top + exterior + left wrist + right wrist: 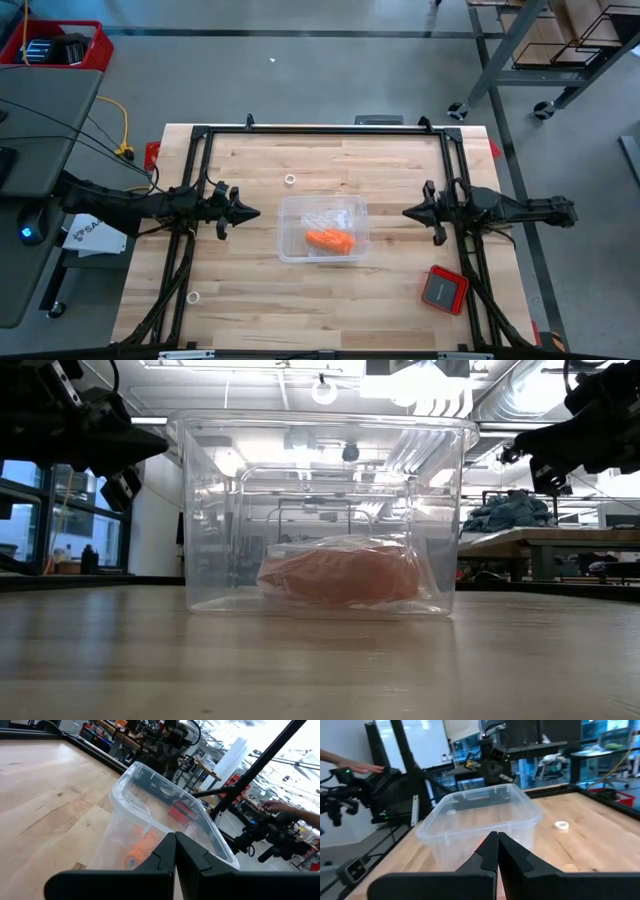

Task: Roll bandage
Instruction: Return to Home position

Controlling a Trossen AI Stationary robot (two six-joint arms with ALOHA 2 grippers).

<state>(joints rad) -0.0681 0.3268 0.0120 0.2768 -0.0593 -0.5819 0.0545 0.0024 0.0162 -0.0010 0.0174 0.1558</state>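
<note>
The orange bandage point(329, 240) lies bunched on the floor of a clear plastic bin point(290, 212) at the table's middle; it also shows through the bin's wall in the low view point(340, 575) and the left wrist view point(141, 847). My left gripper point(256, 212) is shut and empty, above the table to the left of the bin. My right gripper point(406, 212) is shut and empty, above the table to the right of the bin. Both point at the bin.
A small red square device with a grey face point(443, 289) lies near the table's right front. A small white ring point(290, 180) lies behind the bin, another point(193, 297) near the left front. A black frame point(300, 131) borders the table.
</note>
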